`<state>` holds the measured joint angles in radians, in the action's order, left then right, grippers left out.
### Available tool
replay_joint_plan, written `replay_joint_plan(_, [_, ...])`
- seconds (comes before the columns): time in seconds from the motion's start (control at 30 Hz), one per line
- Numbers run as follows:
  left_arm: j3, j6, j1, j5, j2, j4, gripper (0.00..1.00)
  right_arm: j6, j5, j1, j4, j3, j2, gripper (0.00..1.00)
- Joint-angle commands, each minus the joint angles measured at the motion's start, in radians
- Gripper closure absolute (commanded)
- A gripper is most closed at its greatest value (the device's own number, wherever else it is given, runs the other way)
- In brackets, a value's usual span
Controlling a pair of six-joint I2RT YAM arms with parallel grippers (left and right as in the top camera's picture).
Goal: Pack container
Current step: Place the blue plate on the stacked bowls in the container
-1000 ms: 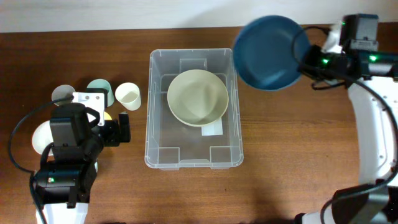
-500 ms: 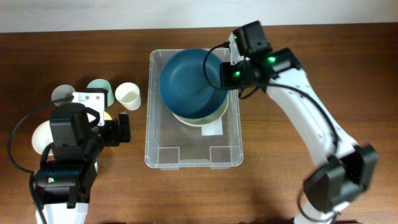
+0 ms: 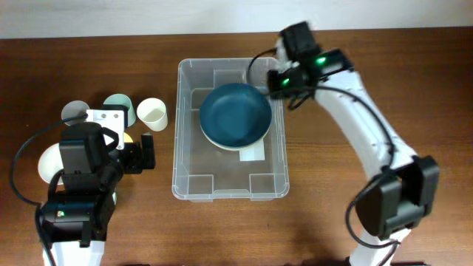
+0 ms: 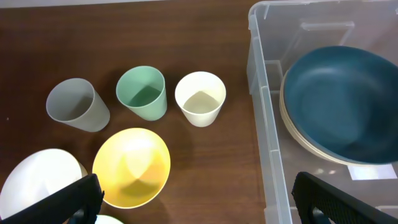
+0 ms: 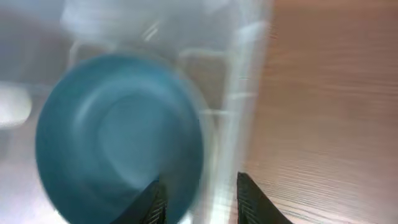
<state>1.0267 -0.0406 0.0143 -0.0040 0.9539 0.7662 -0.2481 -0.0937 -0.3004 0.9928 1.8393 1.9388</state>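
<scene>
Your large clear plastic rectangular container [image 3: 179,148] sits at the middle of the brown wooden table [image 3: 310,214], long side running 12 to 6 o'clock. In its 12 o'clock half a dark blue round bowl [image 3: 235,114] rests nested inside a cream round bowl [image 3: 219,143], of which only a rim crescent shows on the 6 to 8 o'clock side. A white label [image 3: 253,154] lies on the container floor at the bowls' 5 o'clock edge. The 6 o'clock half of the container holds nothing else you can see.

Your right gripper [image 5: 199,183] hangs over the container's 2 o'clock corner. In the blurred wrist view its fingers stand apart, with the blue bowl's rim and the container wall in the gap; it looks released, not pinching the bowl.

Your left gripper [image 4: 196,180] is out at the container's 9 o'clock, fingers spread wide and holding nothing. Ahead of it on the table stand a grey plastic cup [image 4: 78,104], a green plastic cup [image 4: 143,92] and a cream plastic cup [image 4: 200,98] in a row, the cream one nearest the container wall. At their 6 o'clock sit a yellow round bowl [image 4: 132,167] and, at its 8 o'clock, a white round bowl [image 4: 37,180].
</scene>
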Motion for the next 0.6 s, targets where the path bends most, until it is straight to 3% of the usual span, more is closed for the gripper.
replay_joint_plan(0.0, [0.021,0.006,0.002,0.000,-0.004,-0.002,0.00,-0.096,0.119,0.135,0.042,0.105,-0.100,0.68])
replay_joint_plan(0.23, [0.021,0.006,0.002,0.000,-0.004,-0.002,0.00,-0.040,-0.024,0.308,0.048,0.088,-0.048,0.75])
replay_joint_plan(0.57, [0.021,0.007,0.002,0.000,-0.004,-0.002,0.00,0.096,-0.203,0.251,0.049,0.088,0.152,0.78])
